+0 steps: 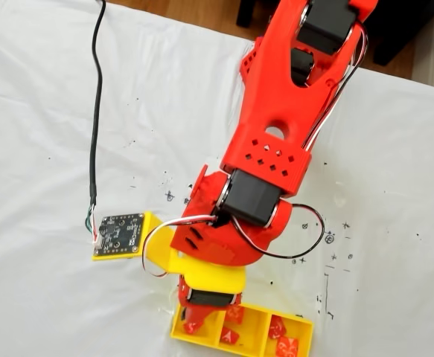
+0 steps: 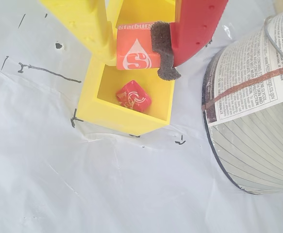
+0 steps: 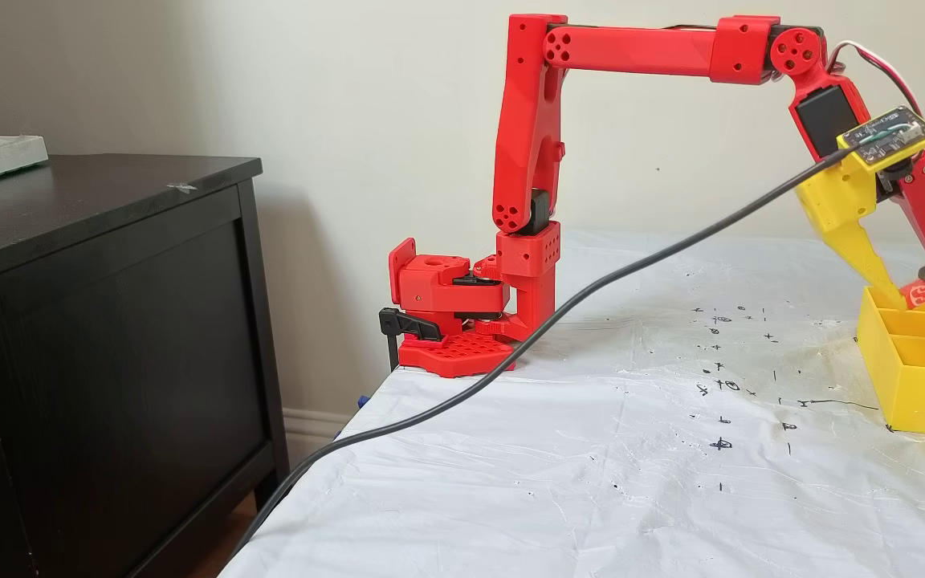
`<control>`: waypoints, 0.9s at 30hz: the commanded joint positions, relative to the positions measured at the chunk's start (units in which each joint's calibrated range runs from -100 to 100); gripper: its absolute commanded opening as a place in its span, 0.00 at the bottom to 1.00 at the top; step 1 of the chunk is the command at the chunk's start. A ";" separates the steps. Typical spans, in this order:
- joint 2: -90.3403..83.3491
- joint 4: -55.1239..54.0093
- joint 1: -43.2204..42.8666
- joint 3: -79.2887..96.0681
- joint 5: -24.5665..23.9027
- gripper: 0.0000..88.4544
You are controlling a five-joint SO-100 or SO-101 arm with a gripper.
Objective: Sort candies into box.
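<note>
White crinkled sheeting (image 3: 559, 466) marked with small black pen crosses covers your bench, and a dark wooden cabinet (image 3: 109, 337) stands beside it against a pale wall.

Your hand (image 2: 143, 53) is pinching an orange Starburst candy (image 2: 136, 48) between its yellow finger (image 2: 85, 26) and the dark foam pad (image 2: 164, 51) on its red finger (image 2: 197, 26). In a fixed view the same candy (image 3: 922, 295) sits at the fingertips, right over the near-arm end of the yellow box (image 3: 916, 361).

Directly beneath your hand in the wrist view, the end compartment of the box (image 2: 117, 116) holds one red candy (image 2: 133, 96) lying flat on its floor, apart from the walls. In a fixed view from above, the hand (image 1: 205, 301) overlaps that end of the box (image 1: 202, 333); a candy in the end compartment (image 1: 190, 326) shows just below it. Beyond it, further along the box, you can see two candies in the middle compartment (image 1: 231, 326) and two candies in the far compartment (image 1: 282, 336).

Off to one side of your hand in the wrist view stands a round mirrored object wrapped in printed paper (image 2: 253, 107), near the box but not touching it.

A small yellow mount with a circuit board (image 1: 120, 235) is fixed to your hand, above the sheeting, with a black cable (image 1: 95, 111) running from it.
</note>
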 commanded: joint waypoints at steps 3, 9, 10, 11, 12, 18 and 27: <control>0.47 -2.42 -1.73 -8.11 0.68 0.00; 1.40 -2.59 -1.73 -8.93 0.44 0.00; 1.57 -2.67 -1.82 -8.93 0.49 0.00; 1.74 -2.75 -1.82 -8.93 0.54 0.00; 1.82 -2.91 -1.91 -8.93 0.54 0.00; 3.44 -3.49 -2.18 -10.03 0.49 0.00; 4.28 -4.88 -2.72 -10.30 0.00 0.00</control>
